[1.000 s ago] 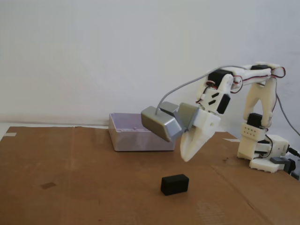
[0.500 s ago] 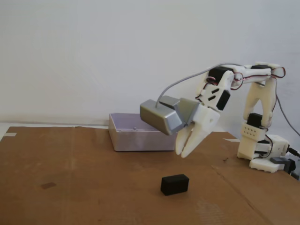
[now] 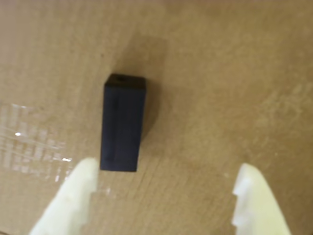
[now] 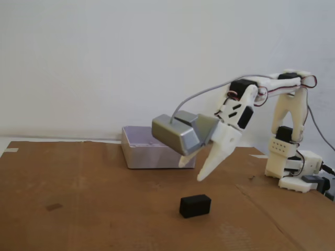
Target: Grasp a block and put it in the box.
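Bare brown cardboard (image 4: 94, 198) lay open all around the small matte black rectangular block (image 4: 195, 205). Your white two-finger gripper (image 4: 192, 170) hung above it with jaws spread wide, empty. The pale lavender-grey plastic box (image 4: 152, 152) sat behind, well apart.

Black block (image 3: 123, 125), lavender-grey box (image 4: 141, 151), white gripper (image 4: 192, 170), brown cardboard (image 4: 94, 209).

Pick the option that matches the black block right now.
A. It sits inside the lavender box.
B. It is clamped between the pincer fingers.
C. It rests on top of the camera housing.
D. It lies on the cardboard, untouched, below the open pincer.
D: the fixed view shows the block lying on the cardboard with the pincer above it, and the wrist view shows the fingers spread apart.
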{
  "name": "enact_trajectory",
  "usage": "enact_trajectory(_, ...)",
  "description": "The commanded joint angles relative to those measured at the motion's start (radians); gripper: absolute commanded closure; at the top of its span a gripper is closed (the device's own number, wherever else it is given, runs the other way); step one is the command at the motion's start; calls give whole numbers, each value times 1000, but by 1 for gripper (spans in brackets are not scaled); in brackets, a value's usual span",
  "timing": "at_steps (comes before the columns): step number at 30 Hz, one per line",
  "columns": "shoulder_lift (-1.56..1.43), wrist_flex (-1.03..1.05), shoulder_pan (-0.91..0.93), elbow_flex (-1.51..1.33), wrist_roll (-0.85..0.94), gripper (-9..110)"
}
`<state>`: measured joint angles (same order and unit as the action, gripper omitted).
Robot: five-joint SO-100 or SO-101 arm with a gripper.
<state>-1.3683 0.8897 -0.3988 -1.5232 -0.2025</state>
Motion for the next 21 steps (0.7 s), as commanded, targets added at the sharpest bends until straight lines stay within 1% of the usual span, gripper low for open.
enact_trajectory(1, -34, -48, -17, 110, 9, 67)
enact_trajectory(21, 0, -48, -57, 97, 5, 68)
